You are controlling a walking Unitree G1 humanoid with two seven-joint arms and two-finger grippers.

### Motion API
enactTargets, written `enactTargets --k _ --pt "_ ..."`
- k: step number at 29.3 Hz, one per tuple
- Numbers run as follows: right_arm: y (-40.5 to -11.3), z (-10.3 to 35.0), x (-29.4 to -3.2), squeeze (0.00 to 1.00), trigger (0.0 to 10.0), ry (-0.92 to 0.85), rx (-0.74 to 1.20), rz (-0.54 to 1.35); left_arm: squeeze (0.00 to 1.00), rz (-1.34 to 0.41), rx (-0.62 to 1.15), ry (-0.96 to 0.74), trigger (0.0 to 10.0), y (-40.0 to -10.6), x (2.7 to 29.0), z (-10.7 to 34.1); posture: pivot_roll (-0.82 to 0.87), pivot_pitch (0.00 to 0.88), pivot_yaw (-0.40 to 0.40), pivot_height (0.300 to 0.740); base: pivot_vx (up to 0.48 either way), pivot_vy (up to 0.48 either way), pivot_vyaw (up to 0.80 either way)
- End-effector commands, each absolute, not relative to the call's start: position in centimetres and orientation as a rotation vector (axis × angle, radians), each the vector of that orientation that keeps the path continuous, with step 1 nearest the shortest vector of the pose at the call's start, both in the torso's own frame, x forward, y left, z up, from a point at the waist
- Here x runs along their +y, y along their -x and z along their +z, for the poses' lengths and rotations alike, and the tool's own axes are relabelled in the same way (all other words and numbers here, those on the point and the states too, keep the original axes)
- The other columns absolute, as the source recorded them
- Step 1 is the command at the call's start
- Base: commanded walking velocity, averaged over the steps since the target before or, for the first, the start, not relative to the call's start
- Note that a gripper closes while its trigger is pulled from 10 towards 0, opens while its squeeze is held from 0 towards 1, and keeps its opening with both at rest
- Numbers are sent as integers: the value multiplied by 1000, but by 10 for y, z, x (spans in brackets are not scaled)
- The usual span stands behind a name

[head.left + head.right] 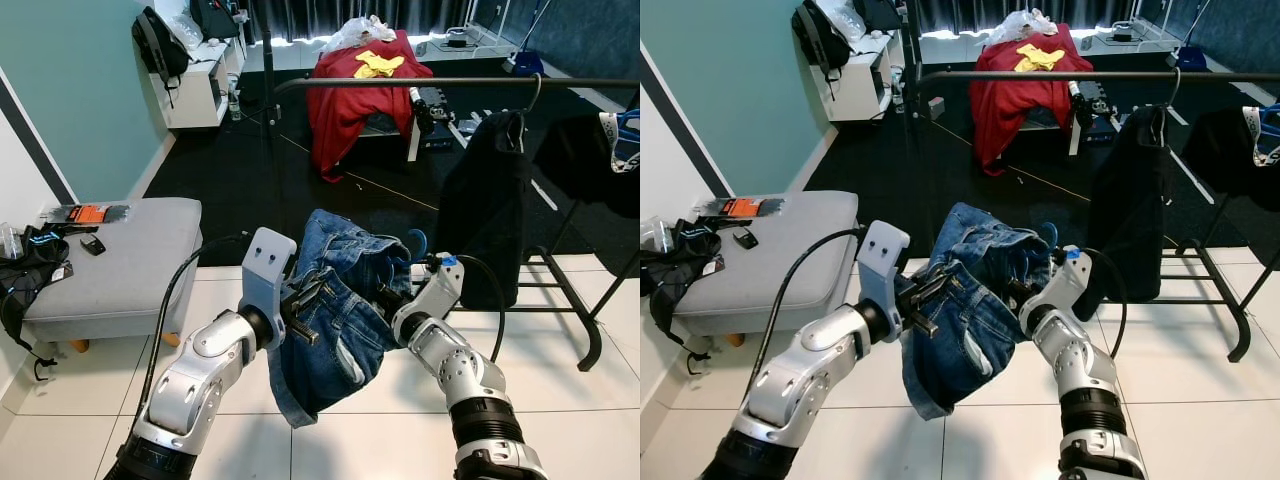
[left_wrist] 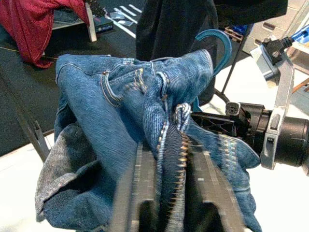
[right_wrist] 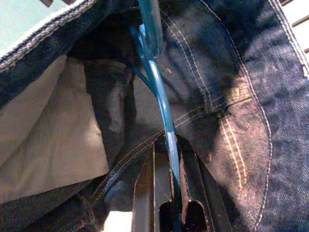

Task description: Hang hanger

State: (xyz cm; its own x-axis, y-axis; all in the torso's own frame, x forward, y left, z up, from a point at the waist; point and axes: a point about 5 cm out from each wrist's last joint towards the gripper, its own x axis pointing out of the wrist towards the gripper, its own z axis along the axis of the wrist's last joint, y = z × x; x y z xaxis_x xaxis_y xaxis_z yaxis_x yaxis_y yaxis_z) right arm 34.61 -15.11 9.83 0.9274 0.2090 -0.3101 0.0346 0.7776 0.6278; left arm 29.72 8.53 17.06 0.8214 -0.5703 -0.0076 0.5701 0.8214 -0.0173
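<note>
Blue hanger (image 2: 218,42), draped in jeans (image 1: 335,310), held between both arms below the rail (image 1: 450,82). Right gripper (image 3: 169,193) pinches its bar; left gripper (image 2: 169,193) clamps denim, steadying the load.

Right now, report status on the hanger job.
Left claw shut on jeans. Right claw shut on blue hanger inside them. Rail ahead; black garment already hanging there.

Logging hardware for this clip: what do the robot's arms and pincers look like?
Both arms are silver metal in rounded jointed segments with black bands near the base. A black cable loops along each arm. The left arm carries a pale grey perforated bracket at its wrist; the right arm has a small blue fitting there. The left pincer and the right pincer have long black fingers.
</note>
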Motion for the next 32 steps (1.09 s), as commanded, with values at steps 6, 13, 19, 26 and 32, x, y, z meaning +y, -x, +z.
enactTargets --k 6,13,19,26,32 --pt "-347 102 -159 0 10000 -644 356 88 0 -578 -43 71 10000 -297 90 181 106 59 38 740 0 0 0" --pt "-347 102 -163 0 10000 -632 357 81 0 -561 -65 86 10000 -299 96 185 98 58 34 740 0 0 0" --pt "-346 99 -167 0 10000 -569 371 97 0 -425 -71 28 10000 -307 113 183 104 49 25 740 0 0 0" --pt "-341 91 -175 0 10000 -246 446 189 0 -318 19 -98 10000 -309 135 160 95 29 28 740 0 0 0" --pt "-342 91 -196 0 10000 304 425 195 0 -304 61 -138 10000 -309 134 145 88 24 20 740 0 0 0"
